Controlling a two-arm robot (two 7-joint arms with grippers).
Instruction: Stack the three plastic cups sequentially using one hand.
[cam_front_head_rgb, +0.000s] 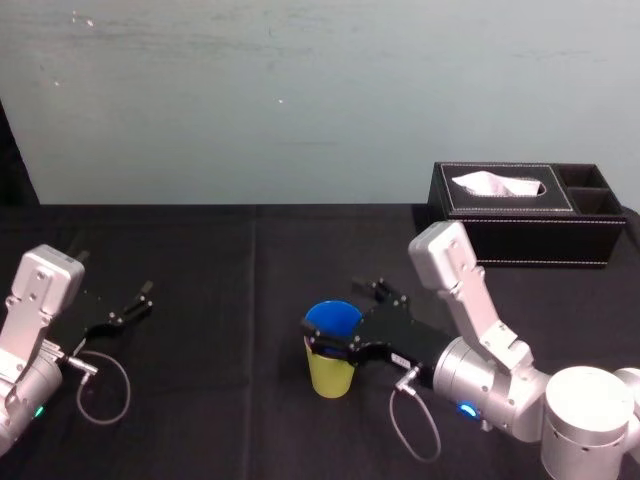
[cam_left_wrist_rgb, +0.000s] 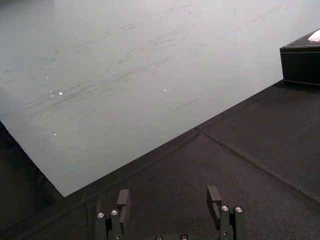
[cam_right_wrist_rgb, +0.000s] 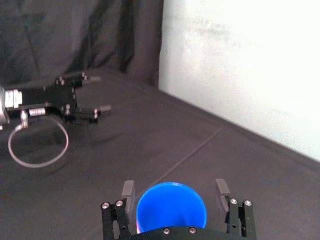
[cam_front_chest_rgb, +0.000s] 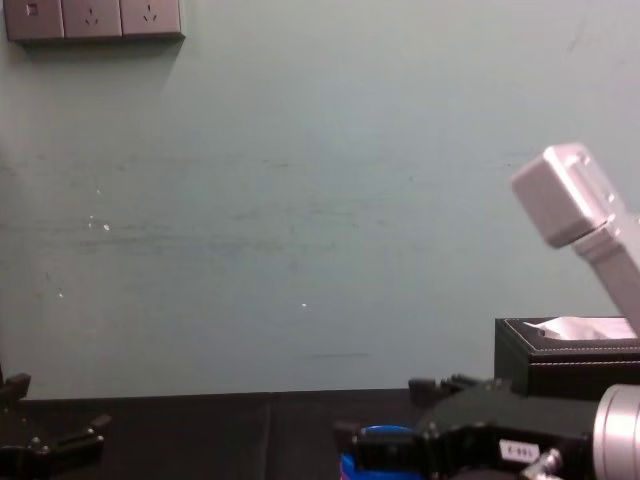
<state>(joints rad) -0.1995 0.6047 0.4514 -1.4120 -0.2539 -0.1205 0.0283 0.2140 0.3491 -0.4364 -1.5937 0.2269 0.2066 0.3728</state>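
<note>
Lab or robot test room is suggested: table draped in black cloth is set against a bare pale wall, wall sockets are mounted high up, a dark curtain is hung at one side, a black tissue box is placed at the back

A bright blue cup nests in a yellow-green cup on the plain black tablecloth, and at the far right a black tissue box edged with white stitching holds a white tissue before a pale grey-green wall
</note>
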